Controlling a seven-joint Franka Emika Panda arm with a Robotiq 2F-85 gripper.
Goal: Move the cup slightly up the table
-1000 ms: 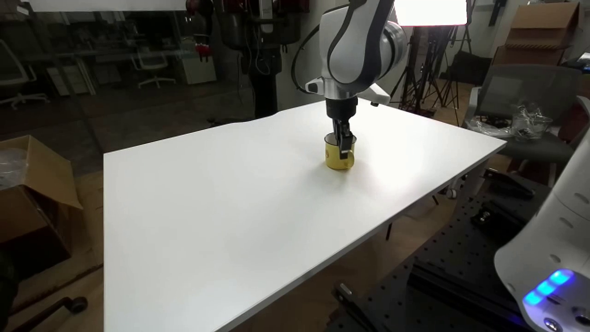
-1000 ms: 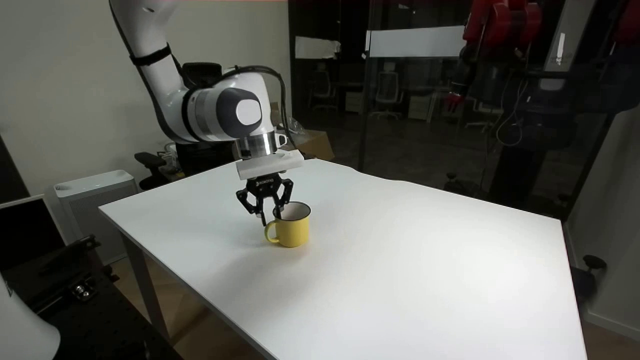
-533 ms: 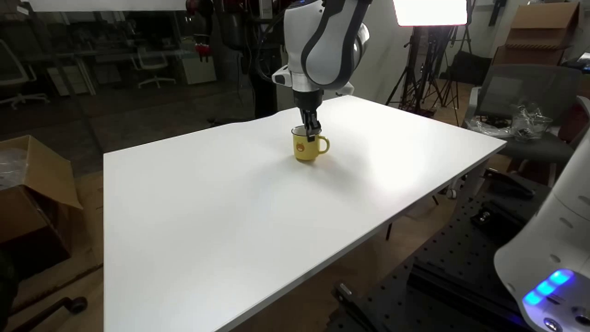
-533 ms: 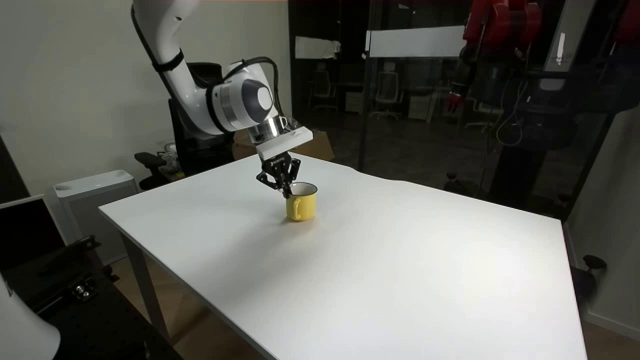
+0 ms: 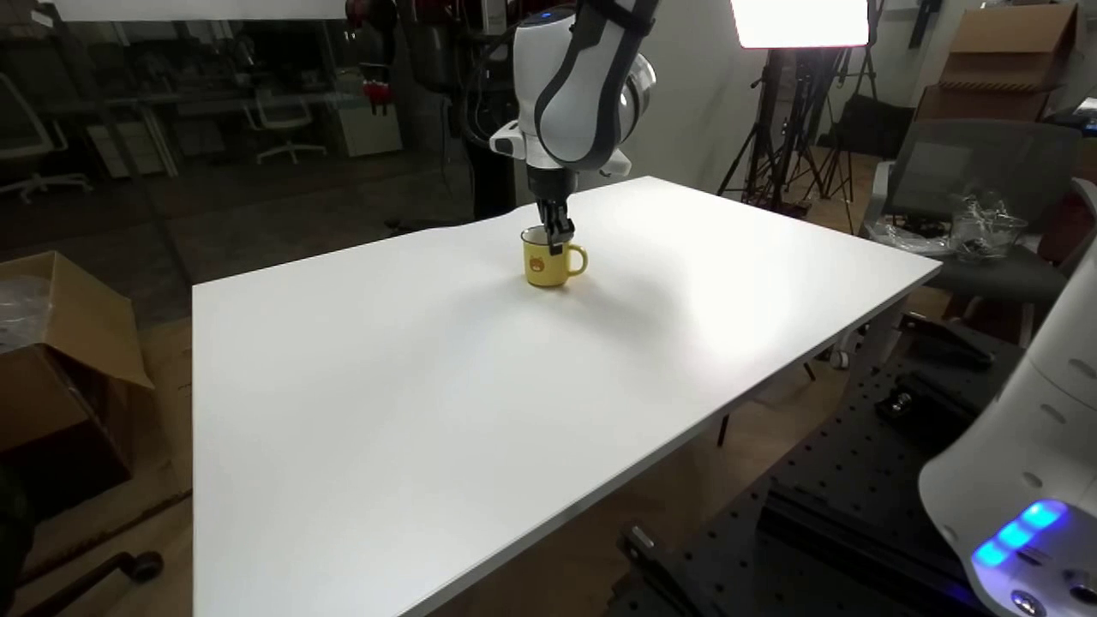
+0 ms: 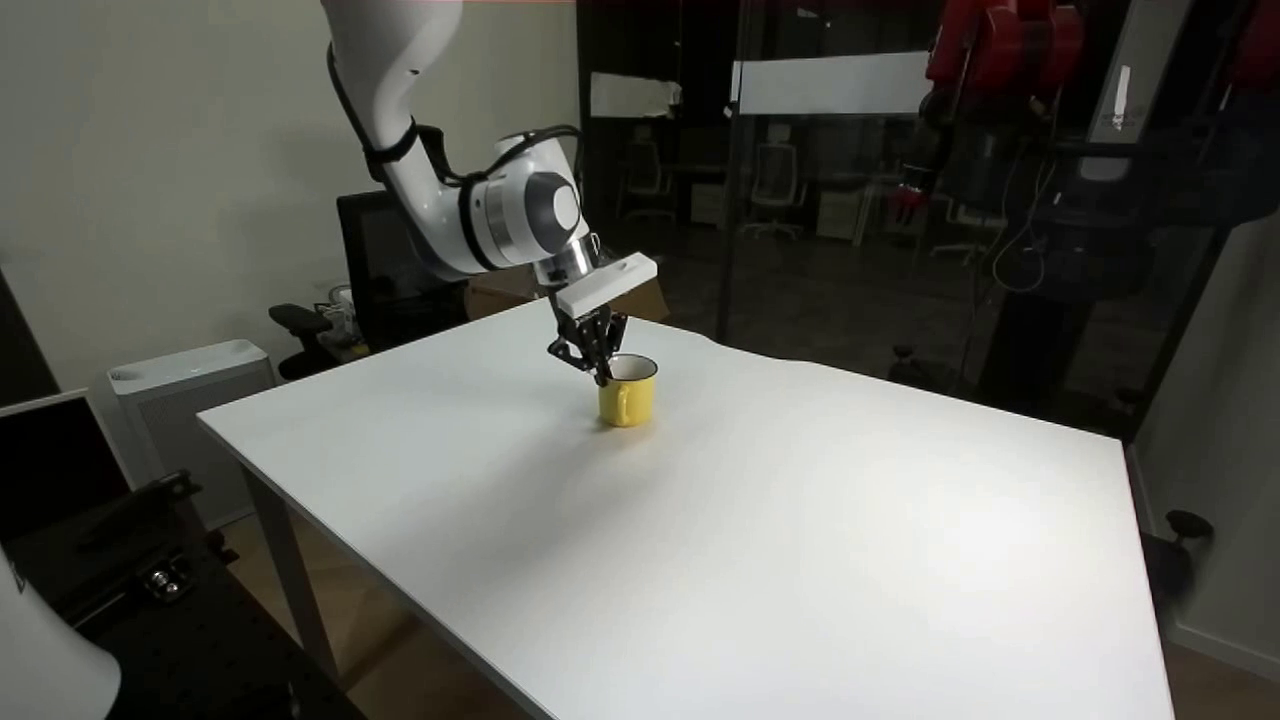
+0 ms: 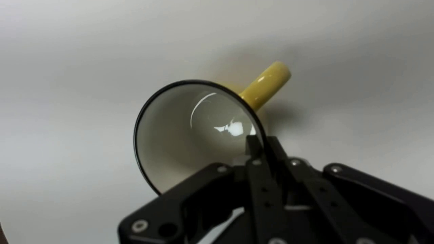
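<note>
The cup [image 5: 545, 264] is a small yellow mug with a dark-edged rim and a pale inside. It stands upright at or just above the white table [image 5: 386, 386]; a small gap beneath cannot be ruled out. It also shows in an exterior view [image 6: 628, 404], handle toward the camera. My gripper [image 5: 556, 246] is shut on the cup's rim, tilted, from above; it also shows in an exterior view [image 6: 604, 376]. In the wrist view, the fingertips [image 7: 263, 144] pinch the rim, one inside the cup [image 7: 183, 132] and one outside, close to the handle. The fingers hide part of the rim.
The table's far edge, with a shallow curved cutout, lies beyond the cup. A cardboard box [image 5: 68, 368] stands on the floor beside the table. An office chair [image 5: 977, 188] and a light panel [image 5: 801, 21] on a stand are past the table's other side.
The gripper was open around the rim and has closed on it. The cup has turned and moved with the gripper, leftward in an exterior view, toward the table's far edge.
</note>
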